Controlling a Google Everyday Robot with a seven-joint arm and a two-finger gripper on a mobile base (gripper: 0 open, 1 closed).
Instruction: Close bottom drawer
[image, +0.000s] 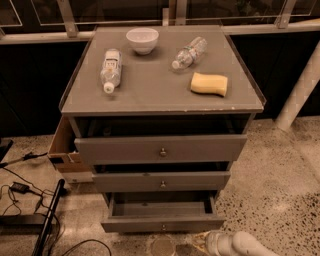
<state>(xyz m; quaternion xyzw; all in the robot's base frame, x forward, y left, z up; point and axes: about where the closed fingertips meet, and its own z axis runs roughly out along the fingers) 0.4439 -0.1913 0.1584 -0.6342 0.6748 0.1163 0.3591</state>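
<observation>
Claw (198, 241) low right, grey bottom drawer (162, 223) seemingly half-open

jaws: bottom edge of view, low over the floor (280, 190), right of centre. The counter (155, 95) is a flat grey top, up and beyond the jaws. Four items on it, none touching.
- yellow sponge (209, 84): nearest the jaws, front right
- clear bottle (189, 52): on its side, beyond the sponge
- white bowl (142, 40): upright, far edge, left of the jaws
- labelled bottle (111, 69): on its side, farthest left, cap toward the front
</observation>
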